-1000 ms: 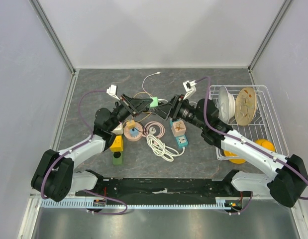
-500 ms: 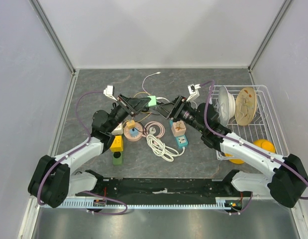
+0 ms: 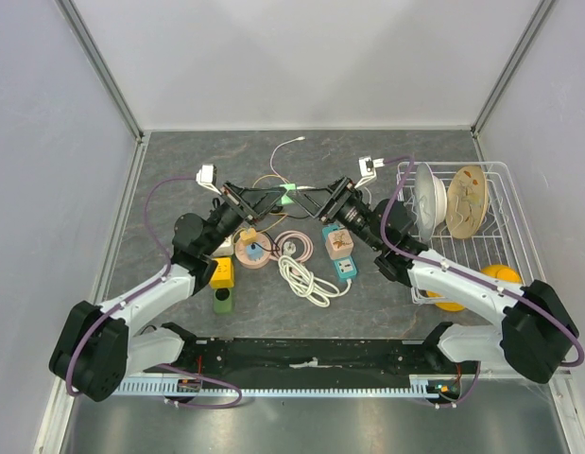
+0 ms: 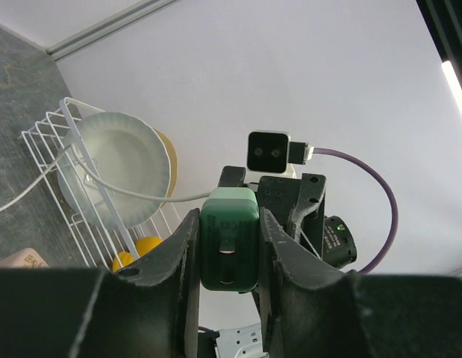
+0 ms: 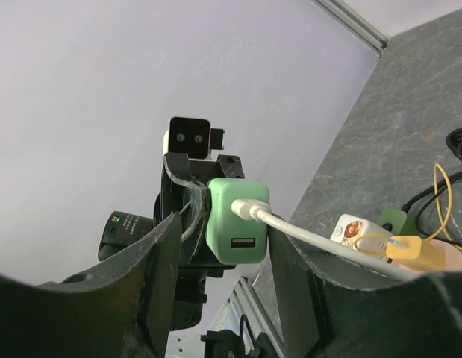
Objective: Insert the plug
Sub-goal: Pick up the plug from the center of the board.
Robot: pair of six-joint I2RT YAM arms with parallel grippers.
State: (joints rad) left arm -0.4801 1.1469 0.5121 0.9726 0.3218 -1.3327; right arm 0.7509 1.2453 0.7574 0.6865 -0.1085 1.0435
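My left gripper [image 3: 271,197] clamps the green adapter [image 5: 238,216] over the table [image 3: 179,161] centre. My right gripper [image 3: 318,201], jaws wide, flanks the same adapter, the white plug [image 5: 250,209] seemingly entered. Next: close, then open the left gripper.

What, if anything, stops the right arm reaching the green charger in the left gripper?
Likely nothing, so yes: the green charger sits just before the right gripper, jaws open; only its white cable runs between them. The left gripper clamps its sides.
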